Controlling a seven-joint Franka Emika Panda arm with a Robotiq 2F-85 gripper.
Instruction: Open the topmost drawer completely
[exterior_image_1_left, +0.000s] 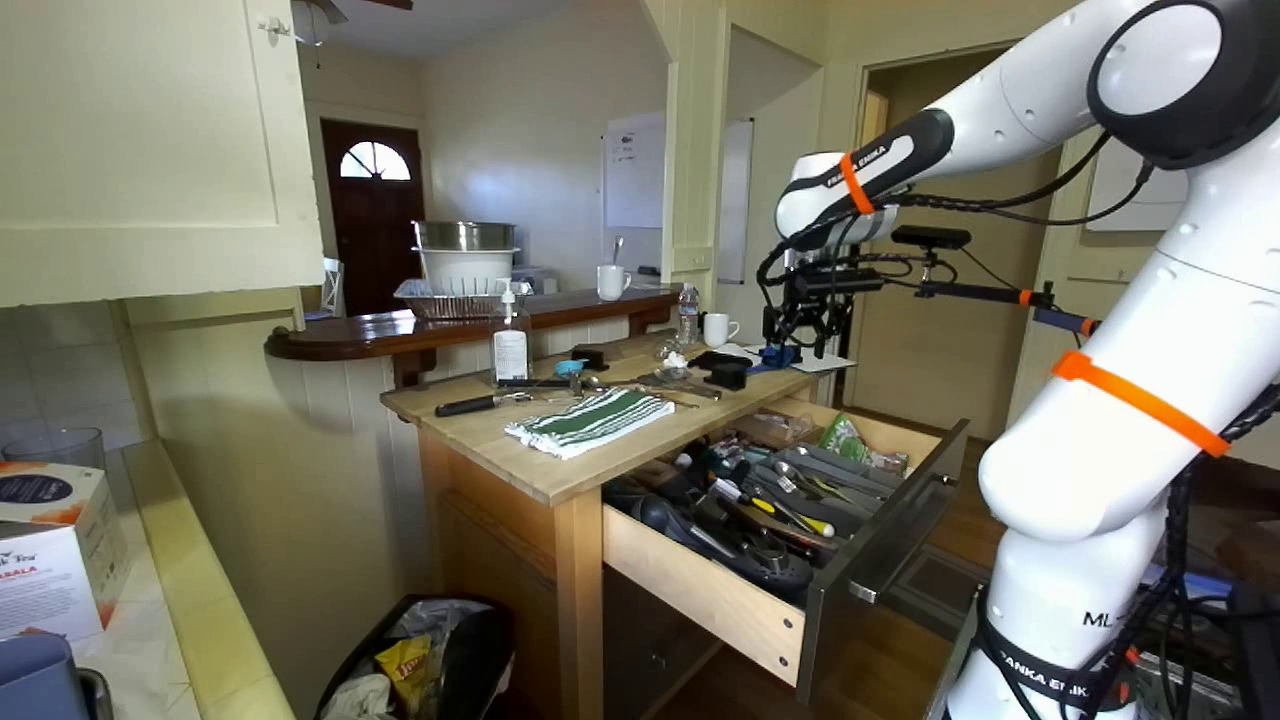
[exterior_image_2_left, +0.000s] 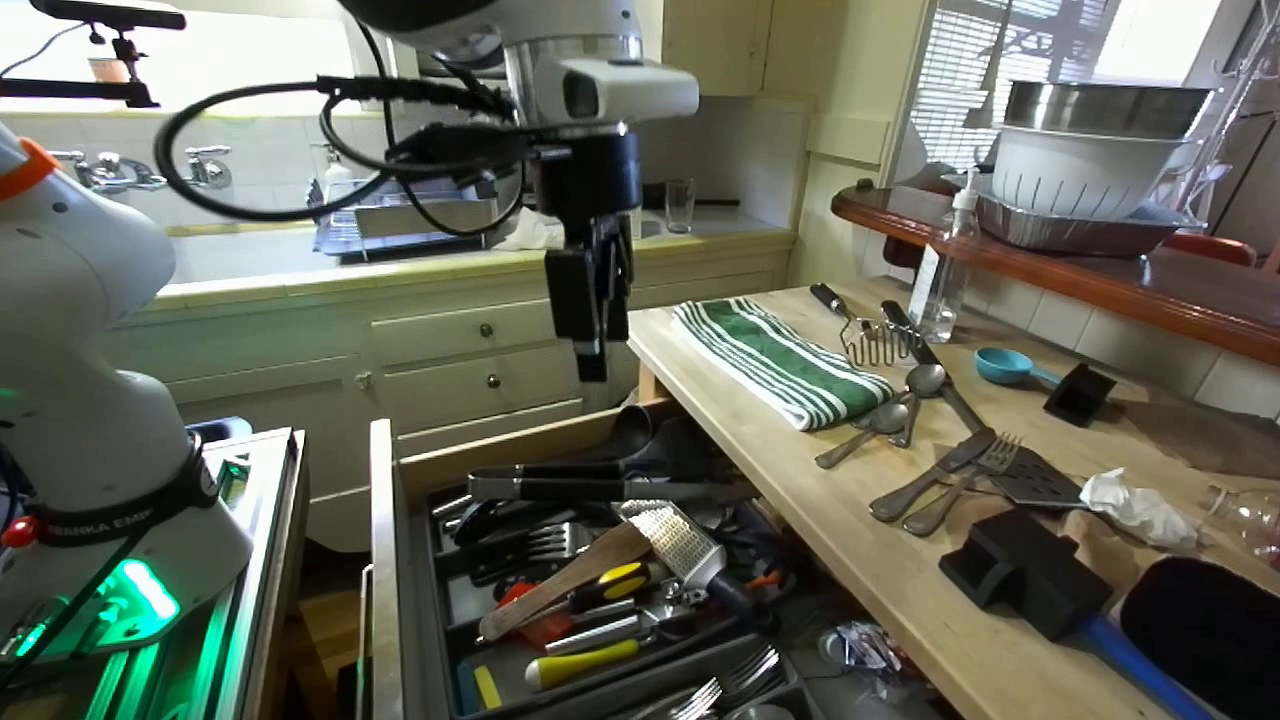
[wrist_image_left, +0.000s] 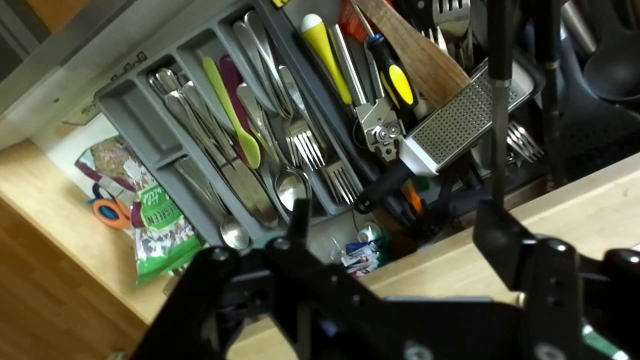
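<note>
Several utensils (exterior_image_2_left: 926, 379), striped towel (exterior_image_2_left: 780, 360) and pump bottle (exterior_image_1_left: 510, 352) on the counter (exterior_image_1_left: 475, 432) | topmost drawer (exterior_image_1_left: 700, 580) far out from under counter, crowded with cutlery tray (wrist_image_left: 140, 120) and grater (wrist_image_left: 452, 127) | robot base (exterior_image_2_left: 110, 460) across drawer from counter | bin (exterior_image_1_left: 478, 635) by counter's end | I see gripper (wrist_image_left: 392, 220) above counter level, jaws spread wide
</note>
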